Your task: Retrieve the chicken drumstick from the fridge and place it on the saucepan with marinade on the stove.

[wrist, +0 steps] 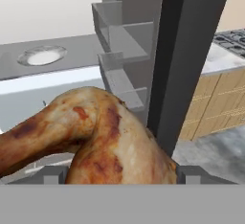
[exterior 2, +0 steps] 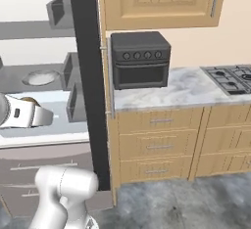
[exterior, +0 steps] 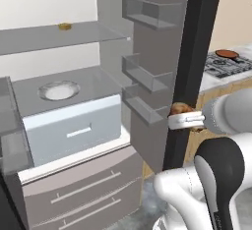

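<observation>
The chicken drumstick [wrist: 100, 137], tan-brown and lumpy, lies between my two finger tips in the hand view, with my gripper [wrist: 122, 175] shut on it. From the left base view the drumstick [exterior: 181, 108] and gripper [exterior: 184, 118] hang just outside the open fridge [exterior: 74, 126], beside the door's black edge. From the right, the gripper [exterior 2: 27, 110] and drumstick [exterior 2: 28, 99] are at the far left. The saucepan [exterior: 227, 53], its inside filled with orange-brown marinade, stands on the stove [exterior: 226, 68] to the far right.
The open fridge door [exterior: 152, 76] with grey bins stands close on my left. Inside the fridge are a white plate [exterior: 59, 90] and a small tan block [exterior: 65, 26]. A black toaster oven [exterior 2: 140, 59] sits on the marble counter [exterior 2: 162, 93] between fridge and stove [exterior 2: 230, 79].
</observation>
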